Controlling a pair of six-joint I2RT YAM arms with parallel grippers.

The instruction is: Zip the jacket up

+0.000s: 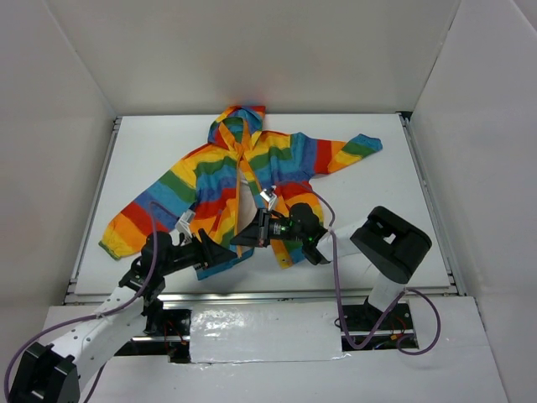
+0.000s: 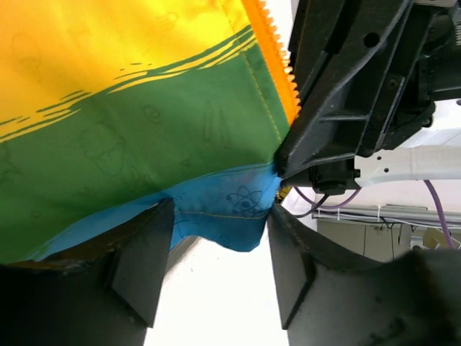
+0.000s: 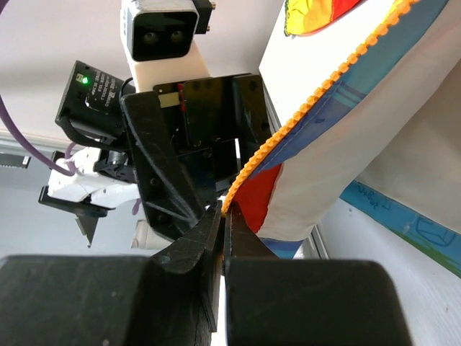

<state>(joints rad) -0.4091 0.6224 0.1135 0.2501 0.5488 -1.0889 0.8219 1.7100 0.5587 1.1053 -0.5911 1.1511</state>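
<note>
The rainbow-striped jacket (image 1: pixel 281 159) lies flat on the white table (image 1: pixel 386 193), hood at the far end, front open along its orange zipper band (image 1: pixel 244 159). My right gripper (image 3: pixel 225 210) is shut on the lower end of the orange zipper teeth (image 3: pixel 324 90), lifting that edge near the hem. My left gripper (image 2: pixel 222 210) stands open just left of it. The blue hem corner (image 2: pixel 241 205) of the same front panel hangs between its black fingers (image 2: pixel 148 263). In the top view the left gripper (image 1: pixel 225 250) and the right gripper (image 1: pixel 250 236) almost meet.
White walls close in the table on three sides. A raised rail (image 1: pixel 252 290) runs along its near edge. The right arm's bulky black body (image 1: pixel 390 239) and a purple cable (image 1: pixel 336 277) sit at the near right. The jacket's sleeves (image 1: pixel 134 222) spread out to both sides.
</note>
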